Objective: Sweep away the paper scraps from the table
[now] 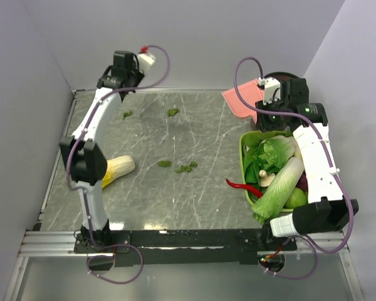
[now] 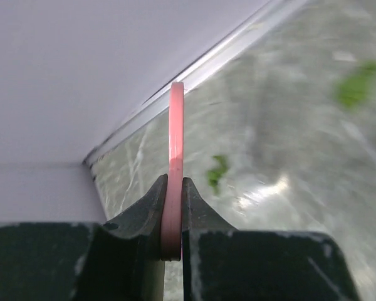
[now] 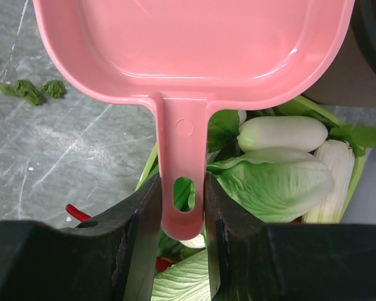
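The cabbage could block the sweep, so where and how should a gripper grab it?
Probably the white end of the cabbage, clear of the left arm. It lies on its side on the table, long axis slanting up-right, so come down from above, closing across its narrow width.

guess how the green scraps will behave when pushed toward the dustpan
The scraps look thin, crumpled and tiny, so probably very light: a push should slide them easily over the smooth table, though they may scatter. Ragged and likely floppy, some could slip under the dustpan lip.
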Motion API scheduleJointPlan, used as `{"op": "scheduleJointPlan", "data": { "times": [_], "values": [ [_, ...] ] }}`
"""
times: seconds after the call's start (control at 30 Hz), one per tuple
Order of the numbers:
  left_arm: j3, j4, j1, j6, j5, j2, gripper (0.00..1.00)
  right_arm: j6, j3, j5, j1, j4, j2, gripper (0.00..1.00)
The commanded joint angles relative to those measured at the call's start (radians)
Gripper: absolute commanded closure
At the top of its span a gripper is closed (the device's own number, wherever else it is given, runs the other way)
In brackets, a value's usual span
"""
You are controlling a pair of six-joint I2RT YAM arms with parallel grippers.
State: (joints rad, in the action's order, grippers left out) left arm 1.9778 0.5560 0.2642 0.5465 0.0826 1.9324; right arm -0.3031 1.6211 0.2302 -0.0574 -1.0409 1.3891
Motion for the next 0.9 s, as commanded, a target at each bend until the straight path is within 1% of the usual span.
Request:
{"op": "scheduleJointPlan", "data": {
  "times": [0.0,0.07,0.1,0.2,0.43,0.47,0.67,0.7,0.73,0.77,0.8,0.87],
  "values": [
    [0.258,0.111,-0.098,-0.161,0.176,0.228,0.99,0.015,0.033,0.018,-0.016,0.019,0.005,1.00],
    [0.302,0.114,-0.111,-0.140,0.200,0.270,0.99,0.013,0.022,0.018,-0.021,0.021,0.004,1.00],
    [0.297,0.107,-0.117,-0.132,0.221,0.290,0.99,0.009,0.020,0.015,-0.024,0.022,0.004,1.00],
    [0.242,0.079,-0.120,-0.103,0.220,0.300,0.99,0.002,0.014,0.008,-0.041,0.022,-0.001,1.00],
    [0.217,0.192,-0.103,-0.175,0.102,0.318,0.99,0.002,0.013,0.001,-0.052,0.028,0.001,1.00],
    [0.201,0.205,-0.097,-0.189,0.057,0.313,0.99,-0.001,0.011,0.000,-0.053,0.030,-0.001,1.00],
    [0.066,0.292,0.015,-0.243,-0.058,0.237,0.99,0.002,-0.001,-0.006,-0.055,0.032,-0.010,1.00],
    [0.058,0.314,0.059,-0.261,-0.096,0.220,0.99,0.002,-0.001,-0.008,-0.053,0.031,-0.012,1.00],
    [0.049,0.376,0.084,-0.269,-0.133,0.214,0.99,0.002,-0.003,-0.011,-0.053,0.033,-0.013,1.00],
    [0.043,0.399,0.110,-0.273,-0.161,0.206,0.99,0.001,-0.004,-0.012,-0.053,0.033,-0.015,1.00],
    [0.033,0.413,0.163,-0.273,-0.181,0.183,0.99,0.001,-0.006,-0.014,-0.053,0.032,-0.015,1.00],
    [0.007,0.441,0.222,-0.269,-0.190,0.156,0.99,0.001,-0.007,-0.017,-0.053,0.031,-0.019,1.00]
  ]
}}
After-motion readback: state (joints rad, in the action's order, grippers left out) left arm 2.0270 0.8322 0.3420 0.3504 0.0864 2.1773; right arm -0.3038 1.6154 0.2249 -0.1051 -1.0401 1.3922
